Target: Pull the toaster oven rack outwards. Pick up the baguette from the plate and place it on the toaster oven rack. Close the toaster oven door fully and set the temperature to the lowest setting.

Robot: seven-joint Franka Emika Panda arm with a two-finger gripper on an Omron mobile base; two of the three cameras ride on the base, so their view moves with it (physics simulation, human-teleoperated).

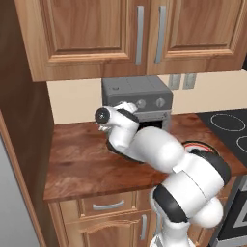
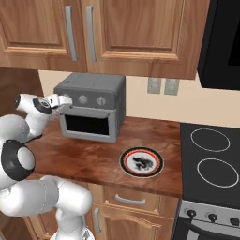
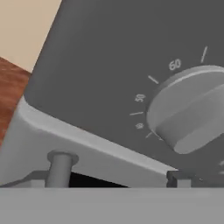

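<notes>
Hand view: my gripper (image 2: 60,100) (grip state indiscernible) sits at the boxy grey toaster oven's (image 2: 91,107) leftmost round knob (image 3: 192,113); black-glass door (image 2: 88,125) closed, patterned round plate (image 2: 141,162) bare, temperature setting remains.

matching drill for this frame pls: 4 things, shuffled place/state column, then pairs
1. door
2. plate
3. gripper
4. stove

A. right end of the counter run
B. bare, no baguette on it
C. shut, black glass facing out
D. at the toaster oven's leftmost knob

Pairs: 1-C, 2-B, 3-D, 4-A
</notes>
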